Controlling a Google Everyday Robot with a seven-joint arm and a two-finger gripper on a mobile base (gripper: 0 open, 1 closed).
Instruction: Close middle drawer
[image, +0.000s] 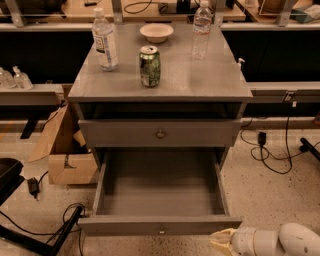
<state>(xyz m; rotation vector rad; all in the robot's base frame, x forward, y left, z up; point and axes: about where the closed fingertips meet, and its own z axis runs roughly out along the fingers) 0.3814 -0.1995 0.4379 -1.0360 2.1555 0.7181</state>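
Note:
The middle drawer (160, 200) is a grey wooden box, pulled far out of the cabinet and empty. Its flat front (125, 226) faces me near the bottom of the view, with a small round knob (161, 231) at its centre. My gripper (219, 242) is at the bottom right, just below and in front of the right end of that front. It points left, with its cream fingers (225, 239) together and holding nothing. The white arm (290, 241) runs off to the right.
Above is another grey drawer front (120, 134) with a knob (160, 133). The cabinet top (200, 80) holds two water bottles (105, 40) (201, 29), a green can (150, 66) and a bowl (156, 32). A cardboard box (65, 155) stands at the left. Cables (270, 155) lie on the floor.

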